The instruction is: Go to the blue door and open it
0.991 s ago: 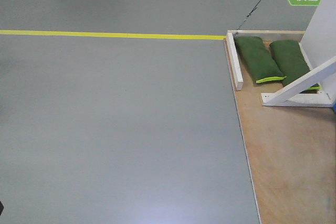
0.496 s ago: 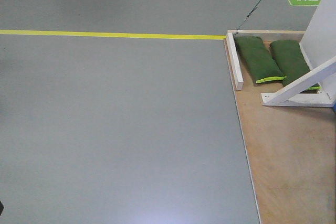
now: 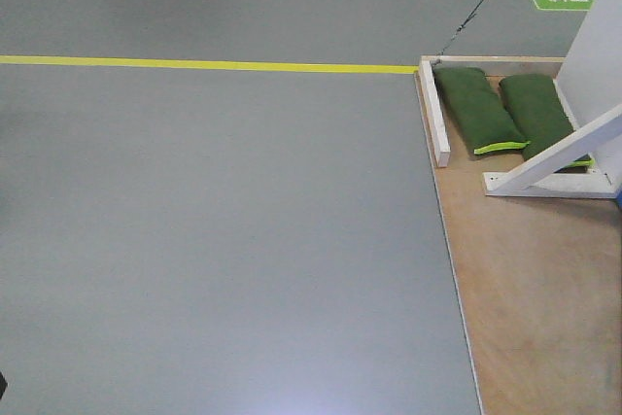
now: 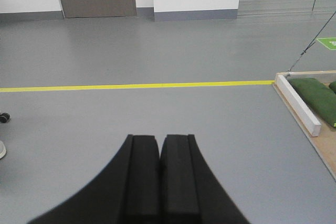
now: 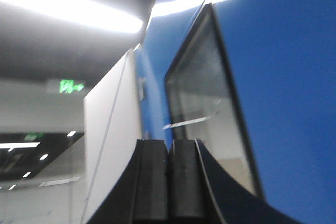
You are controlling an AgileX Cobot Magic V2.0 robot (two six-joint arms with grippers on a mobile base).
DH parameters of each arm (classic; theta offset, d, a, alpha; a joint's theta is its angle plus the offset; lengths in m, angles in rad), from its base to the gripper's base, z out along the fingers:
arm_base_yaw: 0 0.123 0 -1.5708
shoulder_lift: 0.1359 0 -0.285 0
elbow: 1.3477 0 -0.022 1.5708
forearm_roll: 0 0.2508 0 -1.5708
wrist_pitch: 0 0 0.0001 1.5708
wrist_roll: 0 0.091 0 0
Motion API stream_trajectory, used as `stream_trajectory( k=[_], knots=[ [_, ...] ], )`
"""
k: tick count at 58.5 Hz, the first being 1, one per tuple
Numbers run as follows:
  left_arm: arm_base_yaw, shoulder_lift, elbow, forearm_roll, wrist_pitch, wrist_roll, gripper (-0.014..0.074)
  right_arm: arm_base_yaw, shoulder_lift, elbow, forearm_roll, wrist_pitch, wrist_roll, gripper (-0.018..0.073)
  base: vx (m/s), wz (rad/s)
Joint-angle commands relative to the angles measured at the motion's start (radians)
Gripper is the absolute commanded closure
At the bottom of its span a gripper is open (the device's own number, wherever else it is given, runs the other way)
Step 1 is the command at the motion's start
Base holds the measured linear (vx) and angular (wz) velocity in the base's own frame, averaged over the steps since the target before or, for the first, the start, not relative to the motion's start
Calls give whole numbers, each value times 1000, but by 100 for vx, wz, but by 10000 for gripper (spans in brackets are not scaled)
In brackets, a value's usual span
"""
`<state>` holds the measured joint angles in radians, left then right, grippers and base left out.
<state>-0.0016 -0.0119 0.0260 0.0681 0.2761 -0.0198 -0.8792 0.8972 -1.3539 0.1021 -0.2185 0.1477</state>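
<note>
**Blue door close at hand, lever handle not yet in sight**

The blue door is caught only by the right wrist camera. Its glossy panel fills the frame from 12 to 4 o'clock, close ahead of the right end effector, whose pads are clenched together on nothing. The left end effector is likewise clenched and empty, pointed out over the grey floor.

No lever handle is shown in any view and the right wrist picture is blurred, so the approach is judged unfinished. The base would best be turned toward 3 o'clock and squared to the panel. Once the handle is found, the right jaws would need to be released before the lever is pressed down and the door swung.

Care is called for at the edge of the plywood platform, laid at 4 o'clock in the front view, where wheels could catch. Two green sandbags are laid on it at 2 o'clock beside white wooden braces. A yellow floor line is run from 9 o'clock to the platform's corner. A green exit sign is seen at 9 o'clock in the right wrist view.
</note>
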Motion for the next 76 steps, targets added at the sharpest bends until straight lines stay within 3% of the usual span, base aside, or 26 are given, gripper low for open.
stream_trajectory(
  k=[1,12,24,38,53,65,76],
  knots=[
    [-6,-12,-26,-3,-85,-7,524,-131,8,-49,63,-107,-10,547,0,0],
    [-6,-12,-26,-3,-85,-7,524,-428,56,-49,172,-143,-10,547,0,0],
    [-6,-12,-26,-3,-85,-7,524,-700,160,-49,251,-143,-10,547,0,0],
    [-6,-12,-26,-3,-85,-7,524,-927,302,-49,313,-143,-10,547,0,0],
    [-6,-12,-26,-3,-85,-7,524,-1023,456,-49,313,-148,-10,547,0,0],
    [-6,-12,-26,-3,-85,-7,524,-1016,585,-49,278,-188,-10,547,0,0],
    [-6,-12,-26,-3,-85,-7,524,-941,697,-79,238,-199,-10,547,0,0]
  ],
)
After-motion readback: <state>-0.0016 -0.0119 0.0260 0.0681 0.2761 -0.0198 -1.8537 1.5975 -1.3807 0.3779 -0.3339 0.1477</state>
